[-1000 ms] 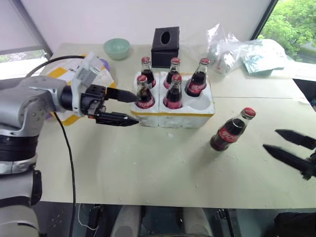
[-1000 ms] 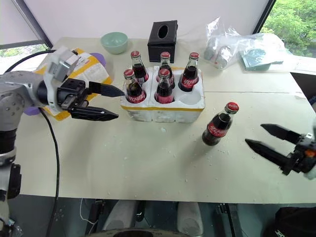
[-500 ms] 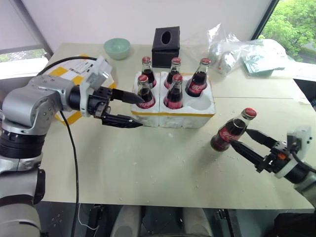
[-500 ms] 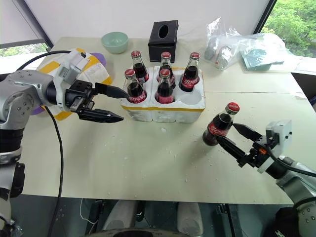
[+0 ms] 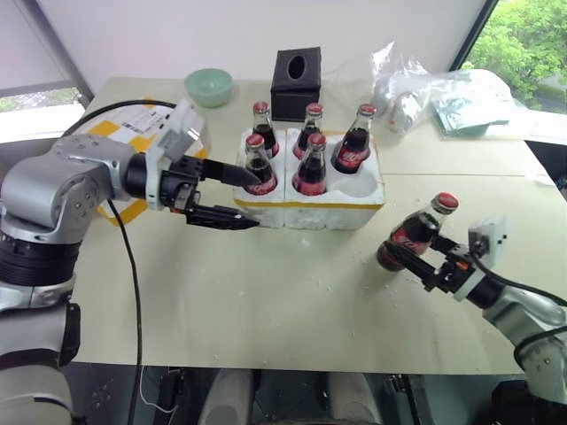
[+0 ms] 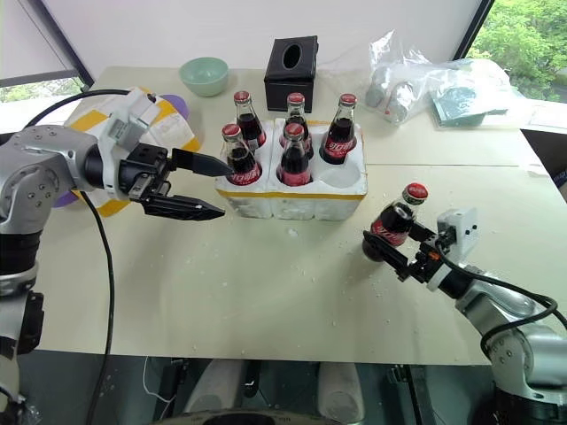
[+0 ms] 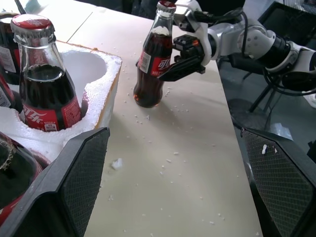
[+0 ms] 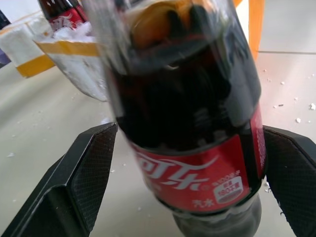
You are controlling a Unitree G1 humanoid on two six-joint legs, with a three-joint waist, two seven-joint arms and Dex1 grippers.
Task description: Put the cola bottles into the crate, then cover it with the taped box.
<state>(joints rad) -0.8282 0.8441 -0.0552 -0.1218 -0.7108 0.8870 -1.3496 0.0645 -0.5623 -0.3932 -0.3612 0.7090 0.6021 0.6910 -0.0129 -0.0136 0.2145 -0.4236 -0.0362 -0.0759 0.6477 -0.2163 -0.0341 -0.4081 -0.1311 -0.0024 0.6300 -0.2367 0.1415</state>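
Looking at your two pincers first:
Right pincer [image 6: 396, 251]: you have it spread wide, its two black fingers flanking the lower body of the loose cola bottle [image 6: 390, 224]; in the right wrist view there is a gap between the left finger and the glass, so nothing is pinched.
Left pincer [image 5: 244, 195]: you hold it spread too, pointing at the crate's near left corner, upper finger beside the front-left bottle [image 5: 258, 166], lower finger in the air in front of the crate; it grips nothing.
Loose cola bottle: it stands on the surface [image 5: 266, 292] at about 4 o'clock from the crate, leaning slightly, red cap up, well apart from the foam.
Crate [image 5: 310, 211]: white foam with a yellow band, it sits mid-surface. Five bottles stand upright in its wells, three in the far row and two in the near row; the near right well [image 5: 359, 184] is open.
Taped box [image 6: 151, 124]: it lies at 9 o'clock from the crate, behind your left arm, largely hidden by it.
Other things: a black tissue box [image 5: 296, 83] sits at 12 o'clock from the crate, a green bowl [image 5: 210, 87] at 11 o'clock, clear plastic bags [image 5: 425, 93] at 2 o'clock.
Surface: white foam crumbs are scattered in front of the crate.
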